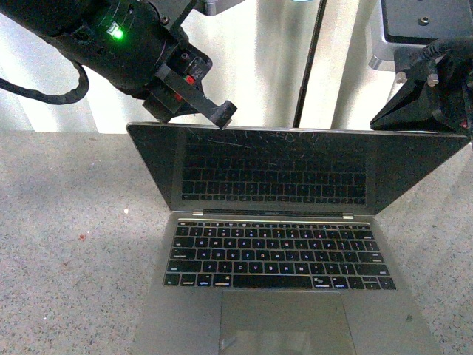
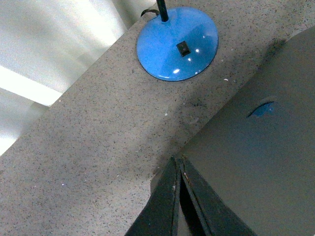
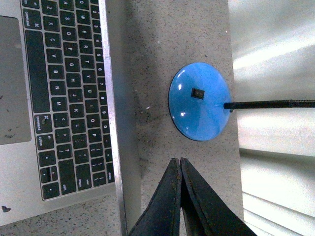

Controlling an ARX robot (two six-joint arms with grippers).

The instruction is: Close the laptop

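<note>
The laptop (image 1: 281, 251) lies open on the speckled grey table, silver-grey with black keys, a large trackpad and a scratched black screen (image 1: 295, 166) tilted forward. My left gripper (image 1: 222, 112) is shut and empty, its tip at the lid's top edge near the left corner. In the left wrist view the shut gripper (image 2: 178, 162) sits by the lid's grey outer face (image 2: 256, 162). My right gripper (image 1: 384, 118) is shut and empty, just behind the lid's right top corner. In the right wrist view the gripper (image 3: 179, 162) hangs beside the lid's edge (image 3: 115, 147).
A blue round lamp base (image 2: 178, 43) with a black pole stands on the table behind the laptop, also in the right wrist view (image 3: 199, 107). The pole (image 1: 309, 63) rises behind the screen. A white wall lies beyond the table's back edge.
</note>
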